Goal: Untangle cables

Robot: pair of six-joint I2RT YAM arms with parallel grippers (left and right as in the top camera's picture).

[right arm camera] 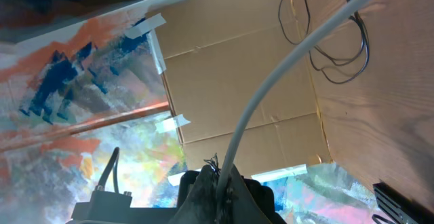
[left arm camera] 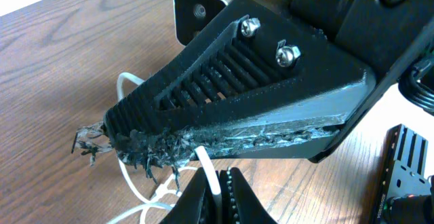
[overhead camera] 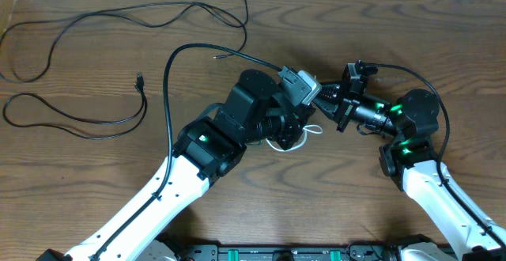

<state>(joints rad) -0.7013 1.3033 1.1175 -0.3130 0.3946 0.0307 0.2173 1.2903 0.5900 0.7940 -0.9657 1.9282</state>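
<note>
The white cable point(overhead camera: 314, 129) hangs in a loop above the table at the centre, mostly hidden under both grippers. My left gripper point(overhead camera: 307, 96) is shut on a strand of it; the left wrist view shows the white cable point(left arm camera: 204, 161) clamped between the fingertips point(left arm camera: 218, 191). My right gripper point(overhead camera: 326, 100) meets the left one tip to tip and is shut on the white cable point(right arm camera: 271, 81) too, at its fingertips point(right arm camera: 220, 182). The longer black cable point(overhead camera: 118, 9) and the shorter black cable point(overhead camera: 79, 126) lie apart at the far left.
A thick black arm wire point(overhead camera: 170, 71) arcs over the table left of centre. The right gripper's ribbed finger point(left arm camera: 237, 95) fills the left wrist view. Black cables point(right arm camera: 336, 61) show far off in the right wrist view. The wooden table point(overhead camera: 379, 24) has a white back edge.
</note>
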